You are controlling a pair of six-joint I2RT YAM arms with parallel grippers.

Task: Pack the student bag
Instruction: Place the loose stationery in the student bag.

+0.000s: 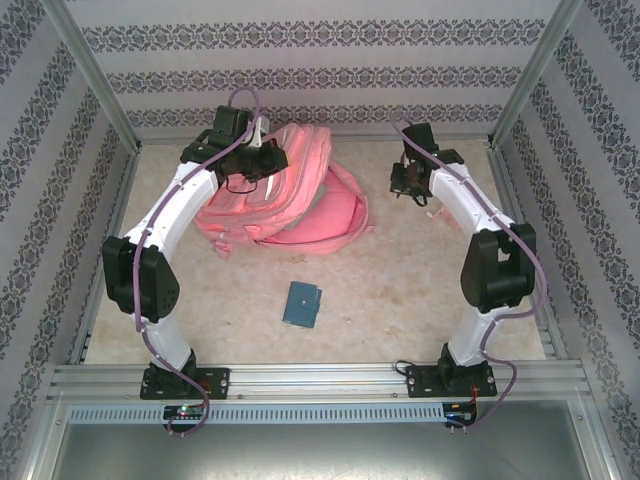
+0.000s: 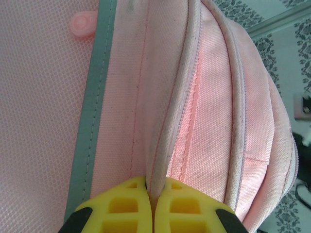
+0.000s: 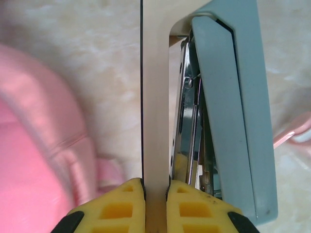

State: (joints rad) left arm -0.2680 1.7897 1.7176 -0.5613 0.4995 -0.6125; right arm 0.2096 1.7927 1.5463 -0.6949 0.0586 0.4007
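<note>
Pinching a seam of the pink student bag (image 2: 218, 121), the left hand (image 2: 151, 194) is clenched on it. The right hand (image 3: 155, 196) grips a stapler (image 3: 233, 97) beside the bag.

Large pink student bag (image 1: 310, 205), pale trim stripe, lying slumped at far centre-left, fabric rumpled
</note>
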